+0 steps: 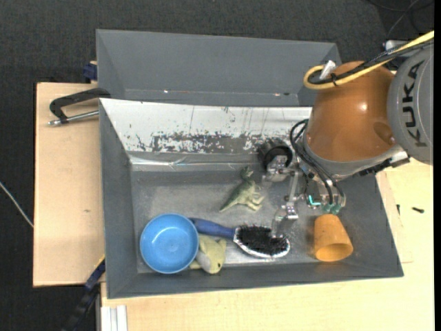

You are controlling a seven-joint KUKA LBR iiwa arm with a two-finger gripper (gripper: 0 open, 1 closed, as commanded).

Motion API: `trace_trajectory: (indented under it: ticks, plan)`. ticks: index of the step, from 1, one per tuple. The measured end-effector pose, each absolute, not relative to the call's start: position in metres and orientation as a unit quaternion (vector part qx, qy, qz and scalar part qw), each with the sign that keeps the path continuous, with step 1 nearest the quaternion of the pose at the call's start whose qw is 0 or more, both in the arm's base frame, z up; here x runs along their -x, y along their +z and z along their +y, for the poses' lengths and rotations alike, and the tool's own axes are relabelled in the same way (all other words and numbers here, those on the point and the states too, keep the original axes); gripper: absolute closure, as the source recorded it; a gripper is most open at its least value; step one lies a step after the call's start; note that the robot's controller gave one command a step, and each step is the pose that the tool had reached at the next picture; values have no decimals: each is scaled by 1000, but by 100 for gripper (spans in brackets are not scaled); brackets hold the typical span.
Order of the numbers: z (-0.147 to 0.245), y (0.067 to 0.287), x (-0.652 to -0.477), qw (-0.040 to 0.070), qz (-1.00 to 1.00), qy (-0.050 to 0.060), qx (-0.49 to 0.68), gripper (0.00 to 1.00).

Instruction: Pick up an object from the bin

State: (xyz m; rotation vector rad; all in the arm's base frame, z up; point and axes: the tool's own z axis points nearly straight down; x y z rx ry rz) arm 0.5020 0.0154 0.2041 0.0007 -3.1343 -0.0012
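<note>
My gripper [307, 206] hangs below the orange wrist cover at the right of the bin, open, with nothing between its fingers. Its left fingertip [287, 211] stands just above the black-bristled head of a brush [261, 241] with a blue handle. An orange cup [331, 237] lies on its side just below and right of the right finger. A green dinosaur toy [243, 195] lies left of the gripper, apart from it. A black and silver round thing [275, 156] sits by the back wall, partly hidden by the arm.
A blue bowl [169, 243] stands at the front left, with a pale yellow-green soft thing [211, 254] beside it under the brush's handle. The back left part of the bin floor is bare. The orange cover hides the bin's back right corner.
</note>
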Motion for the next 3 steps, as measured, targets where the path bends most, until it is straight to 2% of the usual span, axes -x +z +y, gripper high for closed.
trace_trajectory:
  ticks: [1,2,3]
  plan:
    - [65,72,-521,1,-990,0,-144,0]
    - [66,74,-523,-4,-990,-1,-142,100]
    - [39,209,-522,-6,-991,0,-133,100]
